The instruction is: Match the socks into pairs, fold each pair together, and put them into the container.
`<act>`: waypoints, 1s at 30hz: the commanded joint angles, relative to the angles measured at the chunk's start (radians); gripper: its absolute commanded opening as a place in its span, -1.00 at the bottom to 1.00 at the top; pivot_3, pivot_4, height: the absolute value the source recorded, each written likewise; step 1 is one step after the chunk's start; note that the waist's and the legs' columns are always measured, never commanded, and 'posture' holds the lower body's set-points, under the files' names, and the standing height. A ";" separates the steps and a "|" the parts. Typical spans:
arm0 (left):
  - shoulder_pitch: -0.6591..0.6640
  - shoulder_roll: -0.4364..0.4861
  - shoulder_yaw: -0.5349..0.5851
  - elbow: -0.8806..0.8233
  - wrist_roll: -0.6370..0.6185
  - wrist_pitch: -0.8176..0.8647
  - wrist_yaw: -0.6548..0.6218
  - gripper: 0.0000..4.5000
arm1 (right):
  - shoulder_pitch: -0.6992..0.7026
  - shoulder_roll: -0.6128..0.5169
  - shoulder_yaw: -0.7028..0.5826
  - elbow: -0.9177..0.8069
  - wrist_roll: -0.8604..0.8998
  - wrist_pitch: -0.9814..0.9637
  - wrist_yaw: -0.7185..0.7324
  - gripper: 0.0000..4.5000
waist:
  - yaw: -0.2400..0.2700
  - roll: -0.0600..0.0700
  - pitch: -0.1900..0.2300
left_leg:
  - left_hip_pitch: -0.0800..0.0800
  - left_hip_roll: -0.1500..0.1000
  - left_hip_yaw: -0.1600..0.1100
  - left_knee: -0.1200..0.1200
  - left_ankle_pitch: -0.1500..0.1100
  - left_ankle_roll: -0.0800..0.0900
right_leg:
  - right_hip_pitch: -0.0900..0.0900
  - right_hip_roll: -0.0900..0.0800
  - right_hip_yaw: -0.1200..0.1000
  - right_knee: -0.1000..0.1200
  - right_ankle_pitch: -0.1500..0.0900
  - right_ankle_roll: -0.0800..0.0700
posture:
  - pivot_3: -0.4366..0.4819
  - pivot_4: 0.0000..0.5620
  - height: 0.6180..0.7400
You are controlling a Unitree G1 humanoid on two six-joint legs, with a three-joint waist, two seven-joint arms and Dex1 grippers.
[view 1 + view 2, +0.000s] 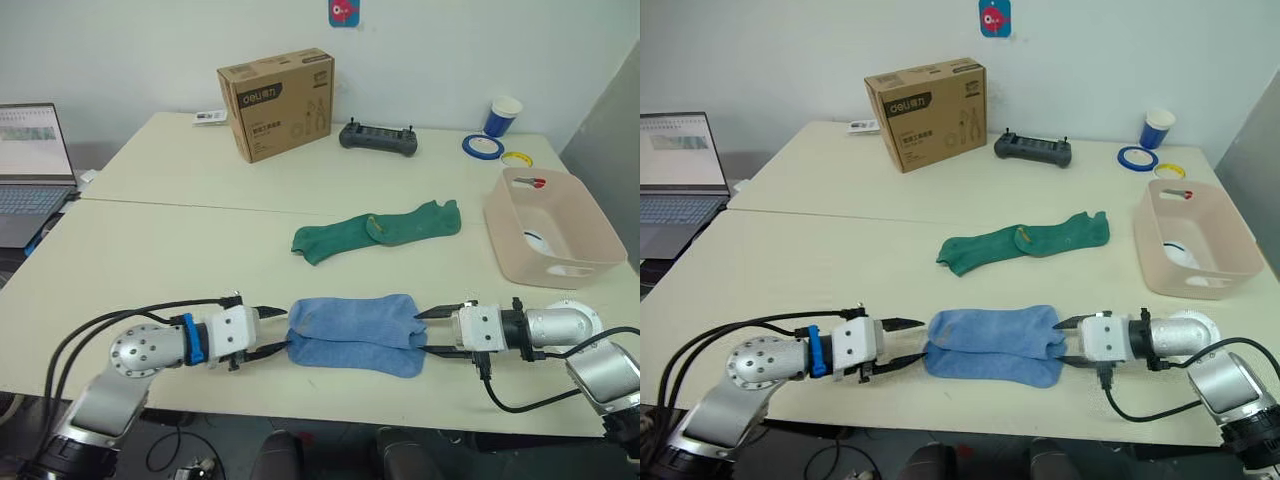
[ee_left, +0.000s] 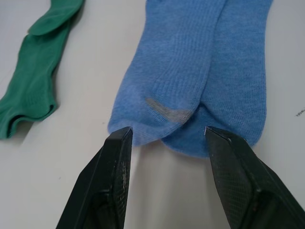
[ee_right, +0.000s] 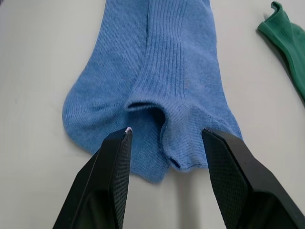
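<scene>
Light blue pair (image 1: pixel 355 333) lying flat at near table (image 1: pixel 150 250) edge, two socks overlapping side by side. Left gripper (image 1: pixel 271 332) pointing at pair's left end, fingers spread, tips just beside toe edge. Right gripper (image 1: pixel 432 331) facing pair's right cuff end, fingers spread likewise. Dark green pair (image 1: pixel 378 229) lying farther back, mid-table. Pink container (image 1: pixel 600 240) sitting at right, something white resting inside. Cardboard box (image 1: pixel 277 103) standing at the back.

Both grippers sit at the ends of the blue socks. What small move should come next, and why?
Probably ease both grippers inward and close them. The left gripper and right gripper are open, each facing one end of the light blue pair, which lies flat on the table, not yet gripped or folded.
</scene>
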 commanded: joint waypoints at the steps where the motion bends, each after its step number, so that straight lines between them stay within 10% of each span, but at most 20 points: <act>1: -0.033 -0.016 -0.016 0.014 0.027 -0.056 0.011 0.11 | -0.013 0.014 0.025 0.022 -0.074 -0.146 -0.033 0.10 | 0.000 0.000 0.000 | 0.000 0.000 0.000 0.000 0.000 0.000 | 0.000 0.000 0.000 0.000 0.000 0.000 | -0.05 -0.47 1.00; 16: -0.079 -0.038 -0.059 0.073 0.070 -0.115 0.002 0.11 | -0.107 0.100 0.081 0.127 -0.126 -0.297 -0.084 0.10 | 0.002 0.000 0.000 | 0.001 0.001 0.000 0.000 0.000 0.000 | 0.001 0.001 0.000 0.001 0.002 -0.005 | -0.05 -0.47 1.00; 20: -0.082 -0.041 -0.063 0.079 0.065 -0.128 0.001 -0.44 | -0.113 0.102 0.094 0.127 -0.098 -0.335 -0.061 0.10 | 0.001 0.000 0.000 | 0.001 0.001 0.000 0.000 0.000 0.000 | 0.001 0.001 0.000 0.001 0.003 -0.005 | -0.05 -0.47 1.00; 24: -0.083 -0.043 -0.067 0.084 0.062 -0.137 -0.003 -1.00 | -0.113 0.098 0.106 0.132 -0.092 -0.377 -0.055 -0.33 | 0.002 0.000 0.000 | 0.001 0.001 0.000 0.000 0.000 0.000 | 0.001 0.001 0.000 0.001 0.003 -0.005 | -0.05 -0.47 1.00; 28: -0.089 -0.044 -0.061 0.090 0.052 -0.136 -0.006 -1.00 | -0.121 0.099 0.096 0.141 -0.075 -0.391 -0.060 -0.98 | 0.002 0.000 0.000 | 0.001 0.001 0.000 0.000 0.000 0.000 | 0.001 0.001 0.000 0.002 0.003 -0.005 | -0.05 -0.47 1.00; 30: -0.093 -0.045 -0.057 0.097 0.047 -0.138 -0.006 -1.00 | -0.129 0.103 0.091 0.149 -0.069 -0.394 -0.064 -0.99 | 0.002 0.000 0.000 | 0.001 0.001 0.000 0.000 0.000 0.000 | 0.001 0.001 0.000 0.002 0.003 -0.005 | -0.05 -0.47 1.00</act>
